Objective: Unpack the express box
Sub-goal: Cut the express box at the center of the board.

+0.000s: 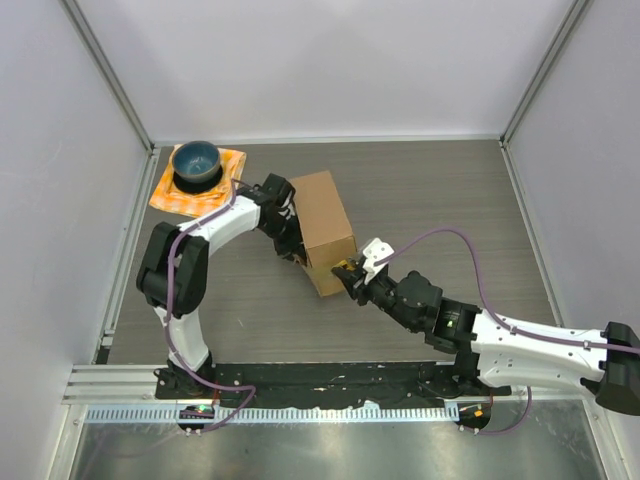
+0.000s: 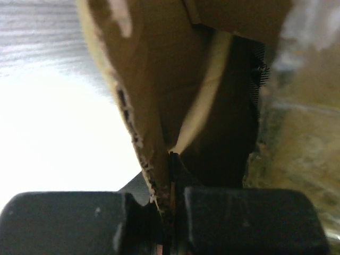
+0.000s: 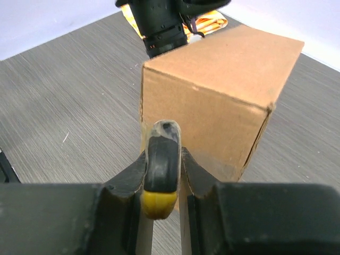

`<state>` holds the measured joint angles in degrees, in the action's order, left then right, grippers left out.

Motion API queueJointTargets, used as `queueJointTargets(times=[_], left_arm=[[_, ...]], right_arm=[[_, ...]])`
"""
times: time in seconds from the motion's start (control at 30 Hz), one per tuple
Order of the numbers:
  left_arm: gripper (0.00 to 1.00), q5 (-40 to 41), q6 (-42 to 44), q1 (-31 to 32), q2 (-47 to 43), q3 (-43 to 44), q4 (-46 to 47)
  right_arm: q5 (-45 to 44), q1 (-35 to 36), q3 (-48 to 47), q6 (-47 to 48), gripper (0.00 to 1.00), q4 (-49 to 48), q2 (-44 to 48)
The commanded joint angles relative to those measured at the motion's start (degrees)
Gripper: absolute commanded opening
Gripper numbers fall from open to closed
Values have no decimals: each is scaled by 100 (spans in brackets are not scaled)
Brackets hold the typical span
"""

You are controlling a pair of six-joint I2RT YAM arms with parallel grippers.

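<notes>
While the left gripper is pinching a flap of the box, the right gripper is clamping a tool, the box lying lengthwise just ahead.

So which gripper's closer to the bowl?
Left. The left gripper pinches the express box on the side toward the blue bowl; the right gripper is at its near end.

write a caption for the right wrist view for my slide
The right fingers clamp a black-and-yellow tool facing the cardboard box, left arm beyond.
</notes>
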<state>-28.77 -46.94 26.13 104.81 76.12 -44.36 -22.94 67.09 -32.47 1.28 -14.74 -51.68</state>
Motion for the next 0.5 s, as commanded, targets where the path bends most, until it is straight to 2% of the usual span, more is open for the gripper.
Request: queueJointTargets(times=[0.0, 0.17, 0.3, 0.47], left_arm=[[0, -67, -254, 164, 311, 70, 752], [0, 21, -404, 252, 785, 316, 780], [0, 38, -457, 349, 918, 421, 789], [0, 126, -509, 419, 944, 553, 788]], right_arm=[[342, -38, 267, -234, 1, -1048, 395], [597, 120, 259, 65, 1, -1127, 457], [344, 252, 249, 408, 1, -1215, 308], [467, 296, 267, 408, 1, -1382, 45]])
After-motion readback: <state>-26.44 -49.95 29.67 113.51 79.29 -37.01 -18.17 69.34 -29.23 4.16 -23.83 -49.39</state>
